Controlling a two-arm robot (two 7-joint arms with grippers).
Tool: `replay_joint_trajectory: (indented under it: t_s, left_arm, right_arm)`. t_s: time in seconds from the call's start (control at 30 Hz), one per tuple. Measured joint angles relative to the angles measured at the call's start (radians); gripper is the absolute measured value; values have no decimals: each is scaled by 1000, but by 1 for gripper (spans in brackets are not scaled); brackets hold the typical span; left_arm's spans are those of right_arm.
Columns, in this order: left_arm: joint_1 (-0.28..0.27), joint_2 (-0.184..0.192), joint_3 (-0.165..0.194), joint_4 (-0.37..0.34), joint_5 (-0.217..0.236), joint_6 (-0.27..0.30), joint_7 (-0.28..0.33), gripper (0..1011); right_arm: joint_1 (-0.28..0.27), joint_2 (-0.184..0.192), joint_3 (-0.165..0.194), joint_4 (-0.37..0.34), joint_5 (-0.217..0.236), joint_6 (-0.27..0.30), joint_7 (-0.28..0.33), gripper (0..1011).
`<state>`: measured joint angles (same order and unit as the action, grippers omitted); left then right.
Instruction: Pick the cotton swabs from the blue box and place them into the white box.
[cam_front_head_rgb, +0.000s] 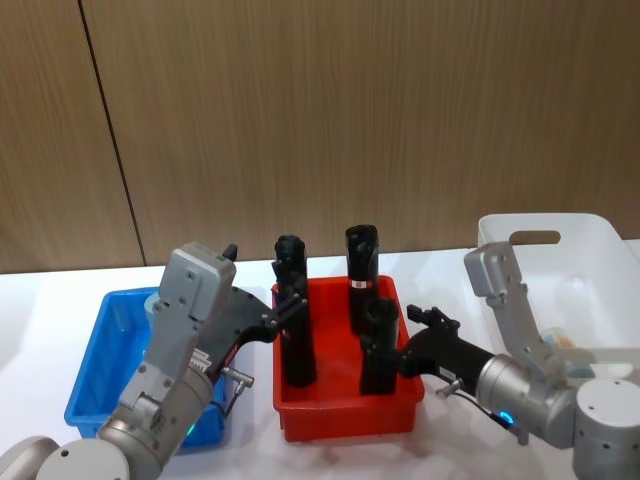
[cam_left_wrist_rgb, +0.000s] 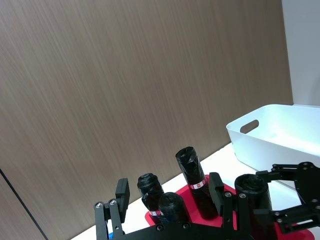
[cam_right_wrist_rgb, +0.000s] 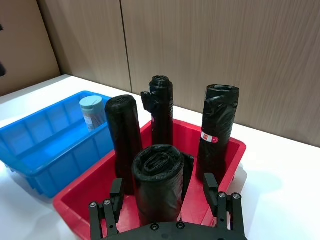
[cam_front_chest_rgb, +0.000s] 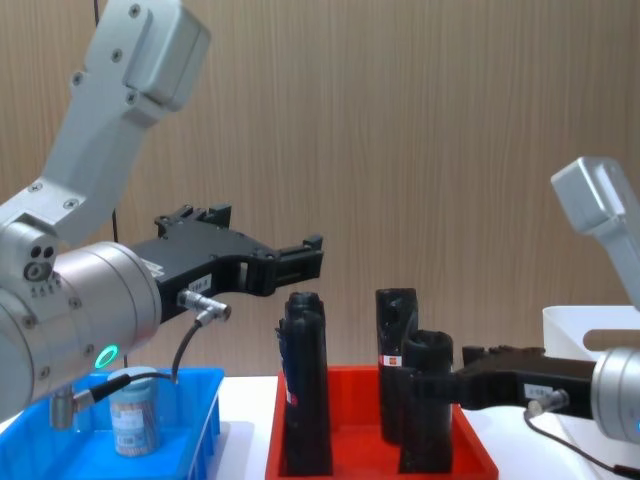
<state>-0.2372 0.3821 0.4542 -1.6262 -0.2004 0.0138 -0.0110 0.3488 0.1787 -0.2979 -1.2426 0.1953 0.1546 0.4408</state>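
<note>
The white box (cam_front_head_rgb: 590, 250) is being seen at right of the head view, the blue box (cam_front_head_rgb: 95, 360) at lower left. One tub of cotton swabs (cam_right_wrist_rgb: 92, 112) is standing inside the blue box. The left gripper (cam_left_wrist_rgb: 170, 200) and right gripper (cam_right_wrist_rgb: 165, 197) are being held open, empty, at the red tray (cam_front_head_rgb: 345, 415).

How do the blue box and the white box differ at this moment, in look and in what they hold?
The blue box is shallow with sloping bright blue walls; the white box has taller smooth walls and an oval handle slot. The blue box sits at the robot's left of the red tray, the white box at its right. A cotton swab tub stands upright in the blue box. Both are open rectangular plastic containers.
</note>
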Motion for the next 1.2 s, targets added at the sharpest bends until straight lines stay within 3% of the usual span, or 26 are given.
replay_joint_trajectory:
  t_s: [0.23,0.5,0.57,0.8,1.2]
  left_arm:
    - [0,0,0,0,0,0,0,1004]
    - [0,0,0,0,0,0,0,1004]
    - [0,0,0,0,0,0,0,1004]
    - [0,0,0,0,0,0,0,1004]
    - [0,0,0,0,0,0,0,1004]
  right_arm:
    - [32,-16,-4,45,-6,-8,-3,1000]
    - [54,-27,-9,74,-7,-9,-3,834]
    - [60,-30,-10,80,-9,-9,-3,730]
    - [66,-33,-13,84,-13,-8,-5,522]
    - [61,-29,-15,44,-12,4,-8,437]
